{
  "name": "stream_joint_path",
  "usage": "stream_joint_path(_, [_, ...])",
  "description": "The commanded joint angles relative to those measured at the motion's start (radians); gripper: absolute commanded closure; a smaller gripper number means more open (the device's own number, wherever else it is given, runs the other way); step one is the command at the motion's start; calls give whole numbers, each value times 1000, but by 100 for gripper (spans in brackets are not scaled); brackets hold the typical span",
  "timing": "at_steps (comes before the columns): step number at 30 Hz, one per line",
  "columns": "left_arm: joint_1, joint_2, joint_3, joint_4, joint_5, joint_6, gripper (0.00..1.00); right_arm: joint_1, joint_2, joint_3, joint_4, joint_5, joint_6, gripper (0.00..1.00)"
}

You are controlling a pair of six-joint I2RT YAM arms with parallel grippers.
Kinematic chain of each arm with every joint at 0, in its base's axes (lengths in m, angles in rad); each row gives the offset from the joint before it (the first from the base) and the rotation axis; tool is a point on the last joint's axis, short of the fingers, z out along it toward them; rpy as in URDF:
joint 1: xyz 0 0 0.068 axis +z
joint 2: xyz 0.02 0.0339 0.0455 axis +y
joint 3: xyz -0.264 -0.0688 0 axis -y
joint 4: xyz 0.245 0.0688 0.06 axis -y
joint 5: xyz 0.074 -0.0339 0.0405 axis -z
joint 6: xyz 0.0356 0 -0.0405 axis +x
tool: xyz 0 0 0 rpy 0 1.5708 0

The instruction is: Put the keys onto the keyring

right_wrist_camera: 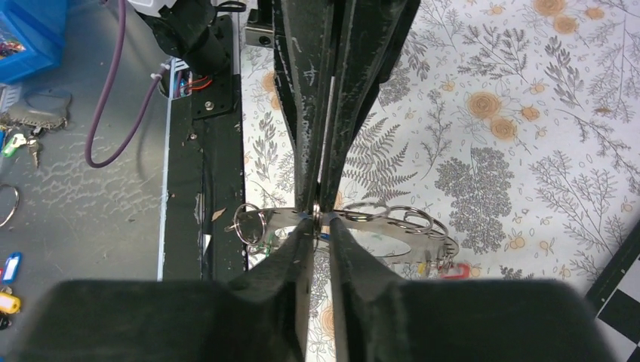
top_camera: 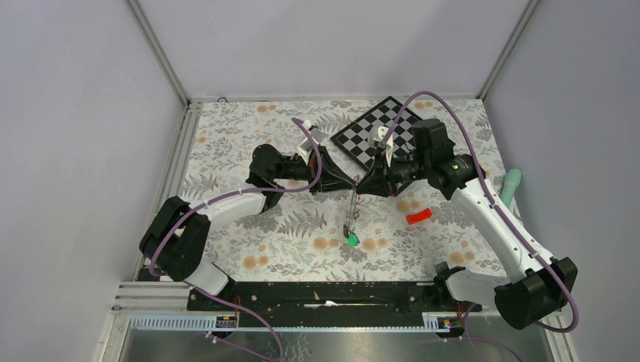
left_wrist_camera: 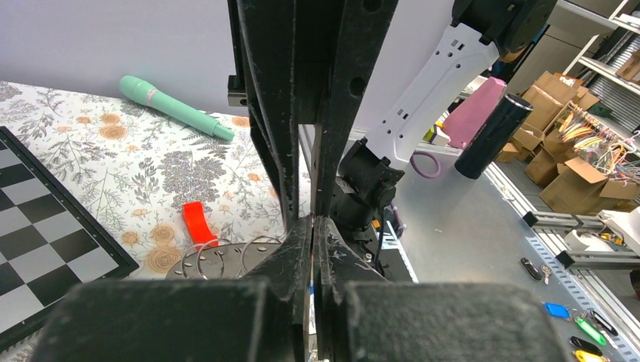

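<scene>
Jaws of the left gripper (top_camera: 352, 183) are clamped tight on the keyring (right_wrist_camera: 287, 221), and the same rim is pinched from the opposite side by the right gripper (right_wrist_camera: 321, 225). So the keyring is held between both, over the floral table (top_camera: 287, 241), with a green-tagged key (top_camera: 352, 240) hung at its low end.

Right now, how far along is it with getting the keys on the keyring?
Done: the keyring already carries several small split rings, with a green-tagged key hanging. In hand: the right gripper pinches the keyring's edge; the left gripper is shut beside it, its hold unclear. Left: no loose key shows on the mat, but several tagged keys lie on the metal surface beside it.
</scene>
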Motion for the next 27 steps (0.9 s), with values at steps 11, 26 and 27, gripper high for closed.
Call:
stream_joint_path(11, [5, -49, 51, -196, 49, 244, 81, 1, 9, 86, -101, 90, -88, 100])
stream_joint_path(26, [-19, -23, 357, -1119, 44, 1026, 52, 73, 65, 168, -248, 324, -191, 100])
stream_joint_path(27, [-26, -16, 361, -1119, 44, 1030, 53, 75, 65, 170, -250, 325, -191, 100])
